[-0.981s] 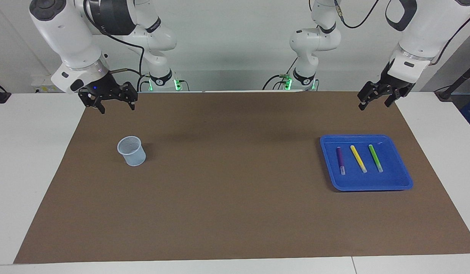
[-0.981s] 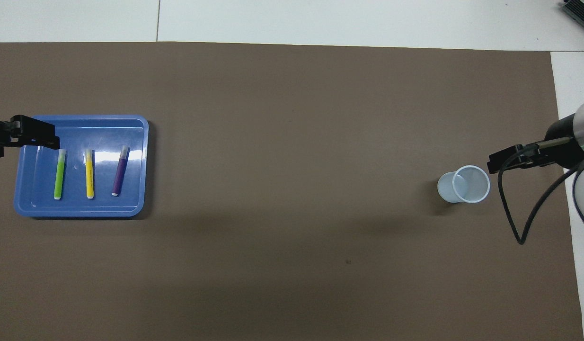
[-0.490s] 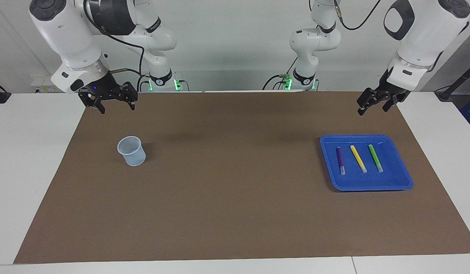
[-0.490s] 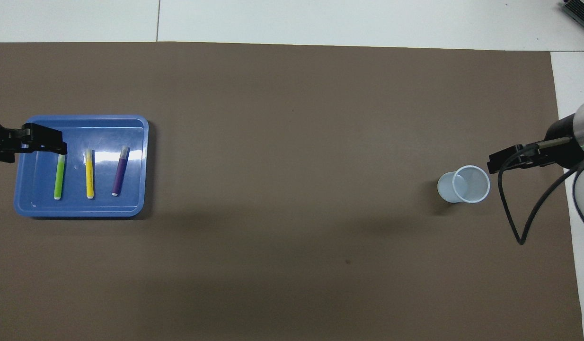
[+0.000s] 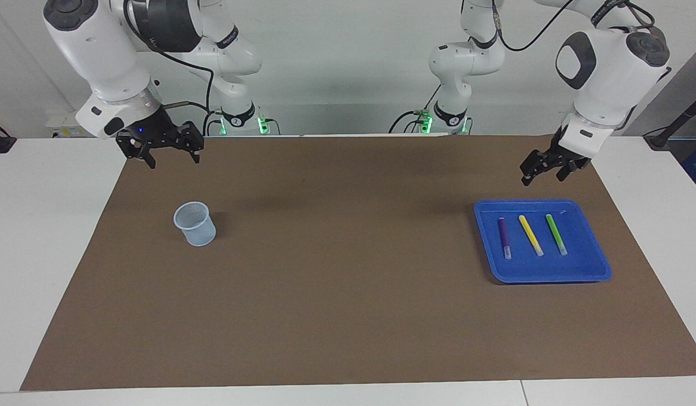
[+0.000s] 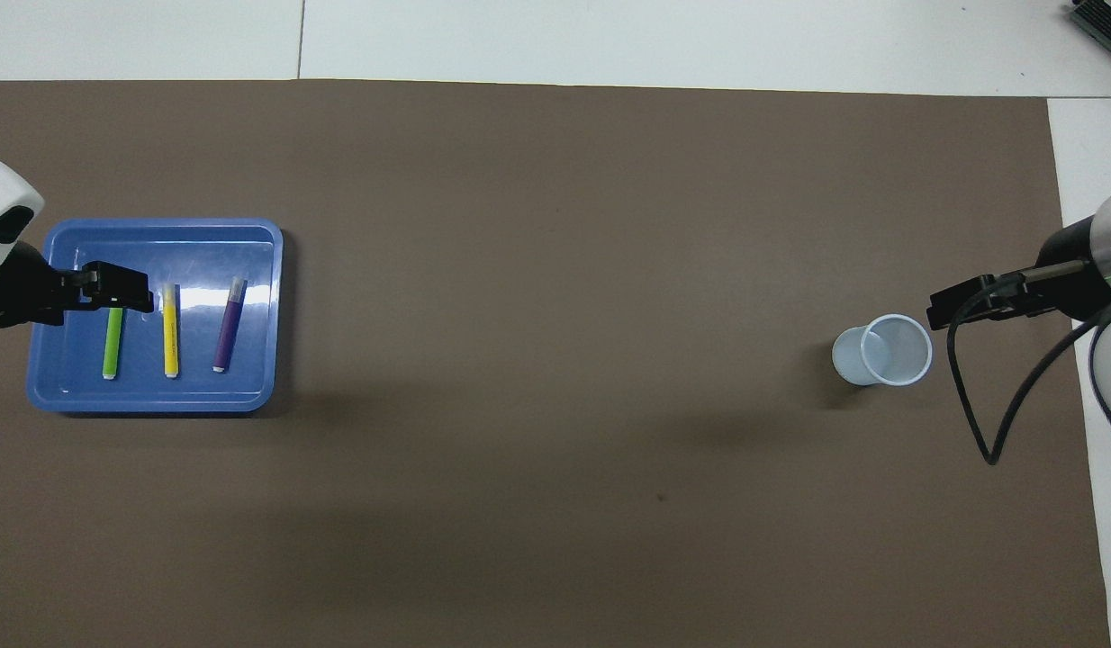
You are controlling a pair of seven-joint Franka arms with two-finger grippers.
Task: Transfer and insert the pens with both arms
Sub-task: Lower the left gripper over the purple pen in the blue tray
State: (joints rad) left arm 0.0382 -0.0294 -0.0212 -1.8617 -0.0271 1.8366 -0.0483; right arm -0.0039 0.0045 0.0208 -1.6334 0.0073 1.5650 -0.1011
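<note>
Lower now in the facing view, the left gripper [image 5: 542,171] hangs spread and empty high above the blue tray's [image 5: 599,265] robot-side rim; I judge a first pick is starting. All three pens [image 5: 531,235] lie in the tray. Overhead, that gripper covers the green pen's [image 6: 112,346] end, while the right gripper [image 6: 950,309] waits spread beside the cup [image 6: 882,351], on the brown mat [image 6: 555,270].
</note>
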